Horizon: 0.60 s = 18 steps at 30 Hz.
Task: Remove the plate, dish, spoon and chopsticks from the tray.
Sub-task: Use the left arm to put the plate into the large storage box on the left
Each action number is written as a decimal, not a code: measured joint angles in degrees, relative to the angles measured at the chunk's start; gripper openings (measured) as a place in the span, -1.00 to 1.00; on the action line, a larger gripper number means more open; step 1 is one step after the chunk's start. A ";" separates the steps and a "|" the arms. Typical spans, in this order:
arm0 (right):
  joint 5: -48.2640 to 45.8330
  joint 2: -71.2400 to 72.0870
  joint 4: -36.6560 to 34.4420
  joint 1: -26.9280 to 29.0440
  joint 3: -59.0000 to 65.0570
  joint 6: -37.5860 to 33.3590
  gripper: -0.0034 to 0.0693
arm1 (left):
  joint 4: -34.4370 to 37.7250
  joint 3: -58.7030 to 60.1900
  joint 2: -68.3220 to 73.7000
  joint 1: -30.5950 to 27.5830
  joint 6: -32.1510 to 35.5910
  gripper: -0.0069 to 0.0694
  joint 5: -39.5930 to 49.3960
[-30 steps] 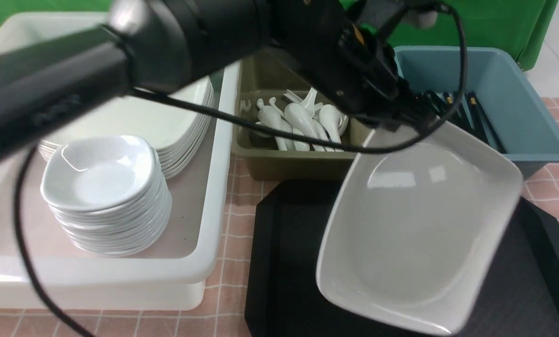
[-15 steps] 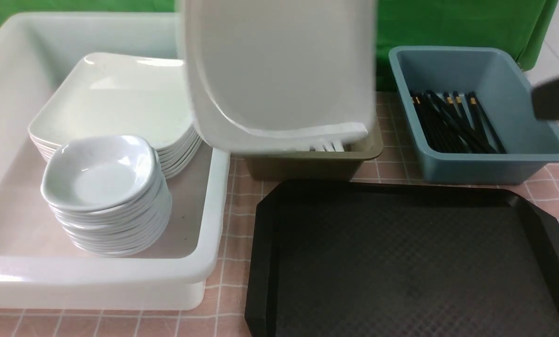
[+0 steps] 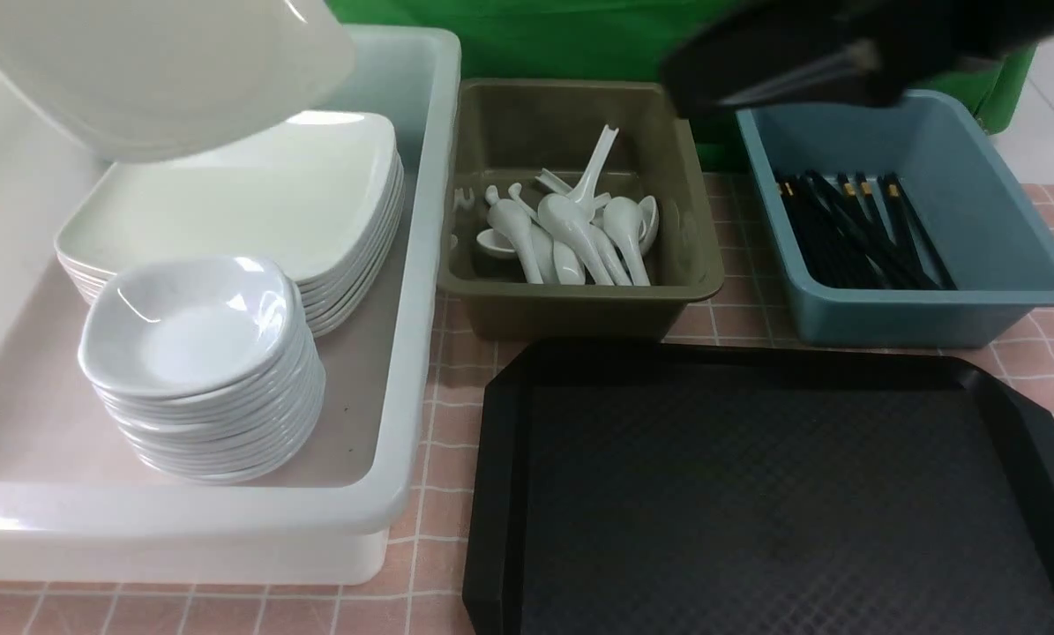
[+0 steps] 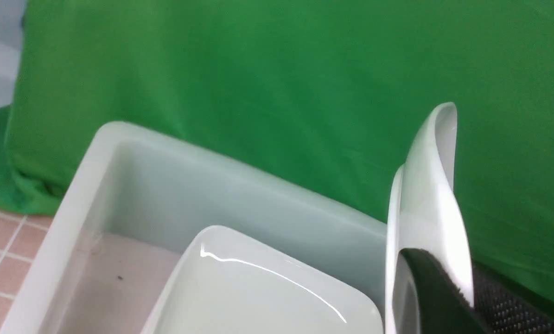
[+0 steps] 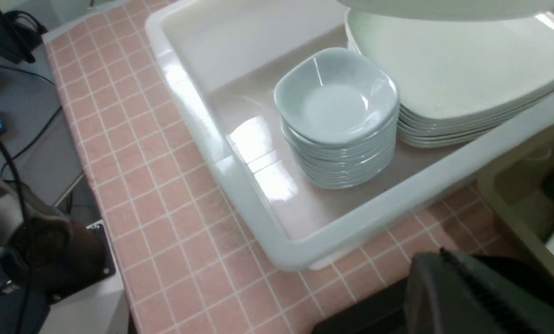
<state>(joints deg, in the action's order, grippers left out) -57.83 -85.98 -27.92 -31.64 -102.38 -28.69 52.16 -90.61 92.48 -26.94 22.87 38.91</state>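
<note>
plate (image 3: 156, 79): in the air over the plate stack (image 3: 253, 203) in the white bin (image 3: 425, 265) | left gripper (image 4: 467, 297): pinched tight on its rim | likely hard, slippery, breakable; grip the rim firmly

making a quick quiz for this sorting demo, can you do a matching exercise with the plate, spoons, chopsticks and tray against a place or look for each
Things:
1 plate
2 spoons
3 chopsticks
4 tray

Place or look:
a in the blue bin
b black, diamond-textured
c held up above the white bin
d in the olive bin

Pairs: 1-c, 2-d, 3-a, 4-b
</note>
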 joint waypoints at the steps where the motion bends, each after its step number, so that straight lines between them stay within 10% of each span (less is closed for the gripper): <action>1: 0.00 -0.79 0.00 -0.70 -0.87 0.22 -0.82 | 1.78 2.63 0.26 0.00 0.92 -0.77 -2.13; 11: 0.73 -2.40 0.78 -2.36 -2.72 2.42 -0.82 | 28.08 19.10 1.84 2.84 17.36 -0.77 -18.23; 18: 1.07 -2.49 0.96 -2.38 -2.82 3.84 -0.82 | 29.30 19.66 5.84 7.79 18.84 -0.77 -23.56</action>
<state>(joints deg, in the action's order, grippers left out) -56.76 -88.47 -26.96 -34.02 -105.20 -24.85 81.46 -70.95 98.32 -19.15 41.71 15.34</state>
